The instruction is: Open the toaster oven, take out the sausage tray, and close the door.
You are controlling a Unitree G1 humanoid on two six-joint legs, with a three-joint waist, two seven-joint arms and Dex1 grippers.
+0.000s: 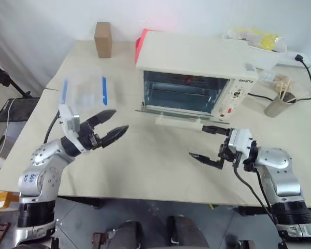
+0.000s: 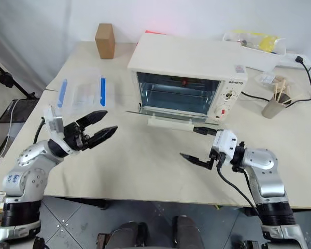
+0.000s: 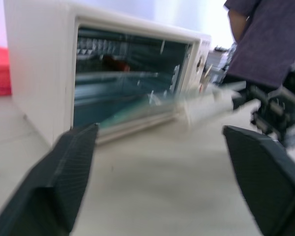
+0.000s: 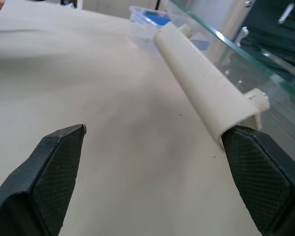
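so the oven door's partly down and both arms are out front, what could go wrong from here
The door hangs partly open and slanting, its white handle jutting toward the right gripper, whose upper finger sits right beside it; a careless move could knock the glass. The sausage tray sits deep inside the toaster oven, so the left gripper, jaws open, must reach over the door and could press on it. The clear plastic box lies near the left arm's path.

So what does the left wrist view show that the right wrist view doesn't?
Left wrist alone: something red inside the open oven, the right gripper, and a person behind it. Right wrist alone: the clear box with blue latches, and the handle up close. Both: the partly lowered door, its white handle and the table.
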